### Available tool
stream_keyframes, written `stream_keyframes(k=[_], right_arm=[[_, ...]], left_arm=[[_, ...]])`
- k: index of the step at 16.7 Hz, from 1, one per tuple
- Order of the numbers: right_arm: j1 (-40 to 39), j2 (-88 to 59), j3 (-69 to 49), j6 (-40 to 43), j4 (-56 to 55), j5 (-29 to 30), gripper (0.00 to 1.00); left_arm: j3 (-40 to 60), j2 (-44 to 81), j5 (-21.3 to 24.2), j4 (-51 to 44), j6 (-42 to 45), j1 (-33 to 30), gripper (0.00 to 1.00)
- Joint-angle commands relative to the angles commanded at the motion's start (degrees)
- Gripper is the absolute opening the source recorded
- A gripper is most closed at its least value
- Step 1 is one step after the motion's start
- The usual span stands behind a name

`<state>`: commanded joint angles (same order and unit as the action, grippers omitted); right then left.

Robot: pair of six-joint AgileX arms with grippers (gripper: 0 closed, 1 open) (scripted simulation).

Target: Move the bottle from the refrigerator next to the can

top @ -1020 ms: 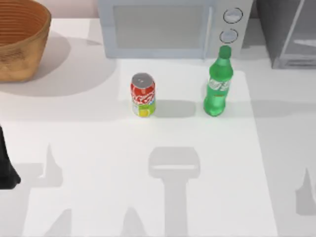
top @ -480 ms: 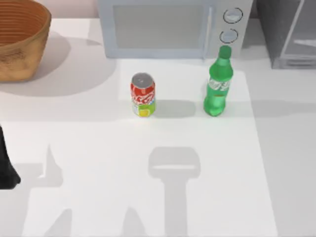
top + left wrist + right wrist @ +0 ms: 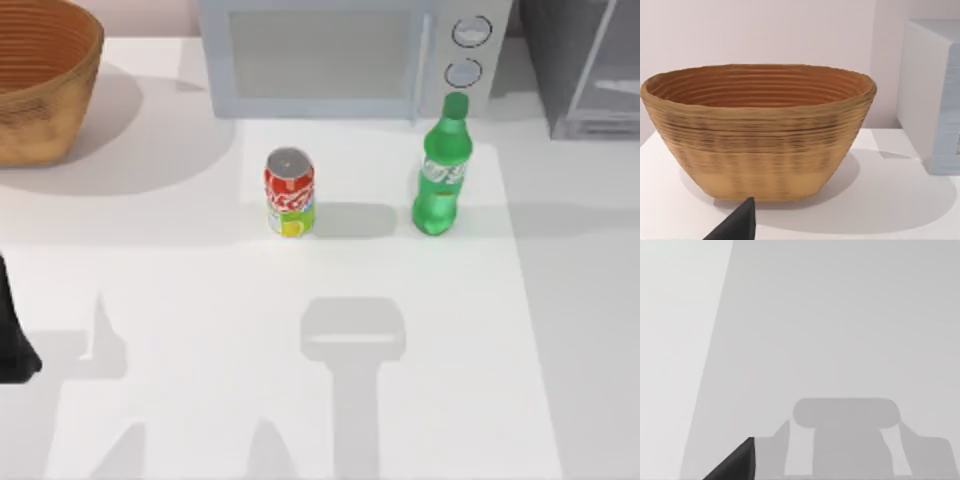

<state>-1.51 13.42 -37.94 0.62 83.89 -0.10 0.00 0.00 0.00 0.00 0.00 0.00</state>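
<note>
Two upright containers, ribbed green bottle and smooth red can, stand apart; tool states unclear.

The green bottle with a green cap and pale label band stands upright on the desk, well right of the can. The can is red with a silver top, also upright. The grey fridge sits at the far right corner.
</note>
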Motion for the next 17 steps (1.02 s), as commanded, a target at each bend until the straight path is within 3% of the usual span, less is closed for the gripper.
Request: stream_keyframes(k=[4,8,17], right_arm=[[5.9,-5.3,-3.4,5.8,-1.0,-4.6,1.00],[21.4,-19.9,-10.3,21.4,-2.0,-14.8,1.00],[71.5,-78.6,-27.7,82.6,-1.8,-40.1,1.00]], left_arm=[[0.0,0.0,0.0,0.0,0.0,0.0,1.00],[0.0,0.0,0.0,0.0,0.0,0.0,1.00],[0.0,0.0,0.0,0.0,0.0,0.0,1.00]])
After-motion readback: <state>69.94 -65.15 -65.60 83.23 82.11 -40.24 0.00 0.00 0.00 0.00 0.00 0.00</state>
